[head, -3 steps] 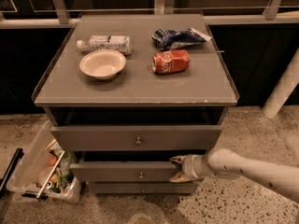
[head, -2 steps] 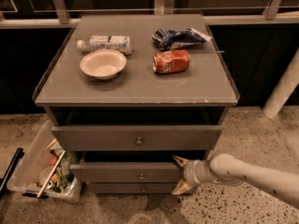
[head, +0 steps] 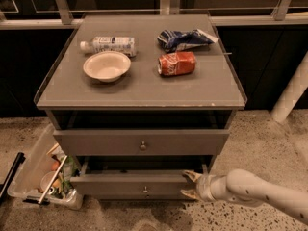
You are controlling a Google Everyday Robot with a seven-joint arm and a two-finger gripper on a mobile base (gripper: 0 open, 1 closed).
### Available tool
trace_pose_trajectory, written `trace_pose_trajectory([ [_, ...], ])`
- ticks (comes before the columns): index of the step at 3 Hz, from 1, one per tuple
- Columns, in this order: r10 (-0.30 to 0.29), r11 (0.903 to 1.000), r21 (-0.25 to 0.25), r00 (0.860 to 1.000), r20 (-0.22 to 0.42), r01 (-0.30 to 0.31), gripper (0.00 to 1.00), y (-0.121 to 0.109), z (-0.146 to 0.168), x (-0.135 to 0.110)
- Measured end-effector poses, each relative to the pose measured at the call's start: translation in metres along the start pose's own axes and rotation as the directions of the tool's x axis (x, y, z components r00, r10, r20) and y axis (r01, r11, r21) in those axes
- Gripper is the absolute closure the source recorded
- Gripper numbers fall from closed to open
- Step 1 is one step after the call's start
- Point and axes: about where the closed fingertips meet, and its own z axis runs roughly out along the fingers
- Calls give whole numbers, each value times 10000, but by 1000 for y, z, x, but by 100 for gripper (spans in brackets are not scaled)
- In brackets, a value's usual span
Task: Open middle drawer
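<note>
The middle drawer (head: 130, 186) is a wide grey panel with a small round knob (head: 145, 190). It stands out from the cabinet, with a dark gap above it. My gripper (head: 191, 186) is at the right end of this drawer's front. Its two fingers are spread, one near the panel's top edge (head: 193, 176) and one near its bottom edge (head: 189, 195). The white arm (head: 260, 192) comes in from the lower right. The upper drawer (head: 142, 142) with its own knob sits above, also slightly out.
On the cabinet top (head: 139, 93) lie a water bottle (head: 109, 44), a white bowl (head: 106, 66), a red can (head: 176, 63) and a blue bag (head: 185, 38). A clear bin of rubbish (head: 41, 177) stands on the floor at the left. A white post (head: 291, 93) stands at the right.
The middle drawer has come further out from the cabinet. My gripper has stayed at its right end and moved outward with it. The camera view has not shifted.
</note>
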Motion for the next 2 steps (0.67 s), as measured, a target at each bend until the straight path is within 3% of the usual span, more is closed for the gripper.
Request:
trace_pose_trajectory([
  [1,19,10000,5,10000,-3,-19,88,-1,-4,-3],
  [2,19,10000,5,10000,-3,-19,100,-2,-6,-5],
])
